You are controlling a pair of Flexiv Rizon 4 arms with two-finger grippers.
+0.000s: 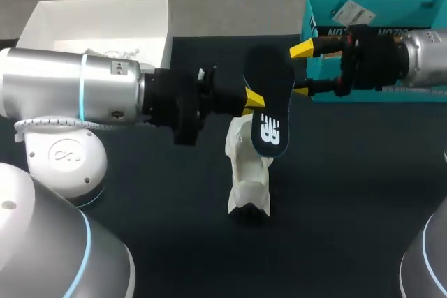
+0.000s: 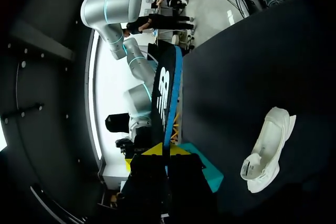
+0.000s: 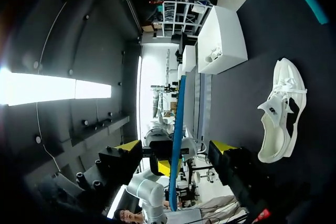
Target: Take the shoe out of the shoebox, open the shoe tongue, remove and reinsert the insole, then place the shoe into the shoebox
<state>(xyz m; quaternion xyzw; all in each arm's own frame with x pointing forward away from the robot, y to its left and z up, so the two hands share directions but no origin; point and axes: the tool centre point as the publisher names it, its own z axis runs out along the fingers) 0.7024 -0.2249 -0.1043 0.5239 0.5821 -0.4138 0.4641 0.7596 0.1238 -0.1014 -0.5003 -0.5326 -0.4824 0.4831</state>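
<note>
Both grippers are at the dark insole point(image 1: 269, 113). The left gripper point(image 2: 164, 151) is clamped on it, holding it about flat in the air. The right gripper point(image 1: 301, 70) stands wide, one yellow finger on either side of the insole's end, neither touching it. Below the left gripper the white shoe point(image 1: 249, 186) lies on the table point(image 1: 349, 193), apart from the insole. The teal shoebox point(image 1: 391, 12) sits behind the right gripper, and a white box point(image 1: 98, 29) beyond the left arm.
</note>
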